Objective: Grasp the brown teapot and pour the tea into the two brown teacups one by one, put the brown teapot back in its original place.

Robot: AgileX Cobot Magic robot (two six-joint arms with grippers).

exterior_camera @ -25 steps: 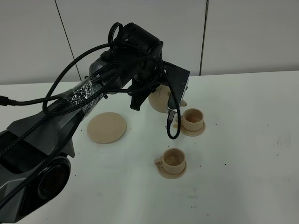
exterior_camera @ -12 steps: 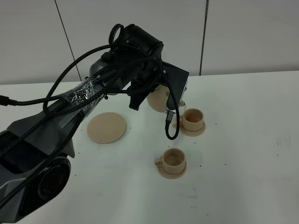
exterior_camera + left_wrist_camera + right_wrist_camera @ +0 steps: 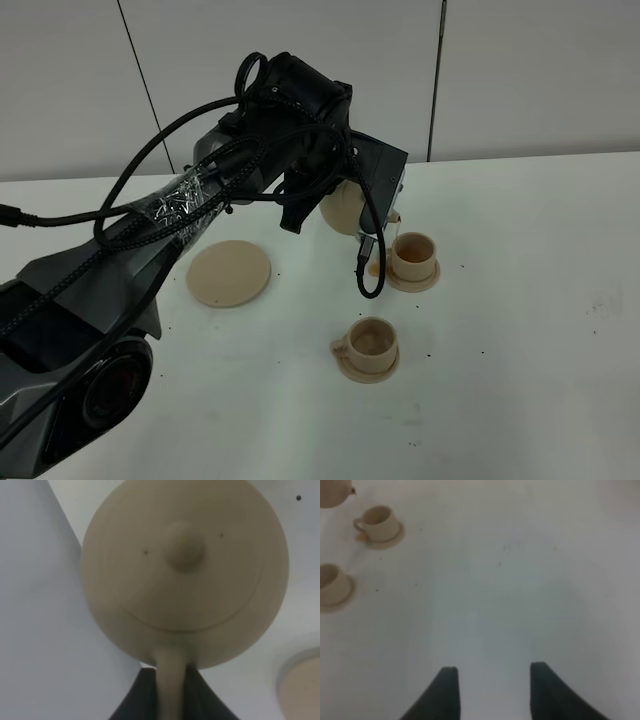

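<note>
While left jaws clamp the teapot by its handle, we see it off the bench, tilted, spout toward the cup just right of it. Second cup sits in front of the teapot, big saucer to its left. Right jaws wide over the bench, well apart from the teapot.

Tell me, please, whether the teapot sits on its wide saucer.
Off it: the wide saucer lies bare; the teapot hangs by the far teacup.

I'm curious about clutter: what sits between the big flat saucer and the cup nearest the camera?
Nothing: only bare white table separates the big saucer and that cup, in the high view.
</note>
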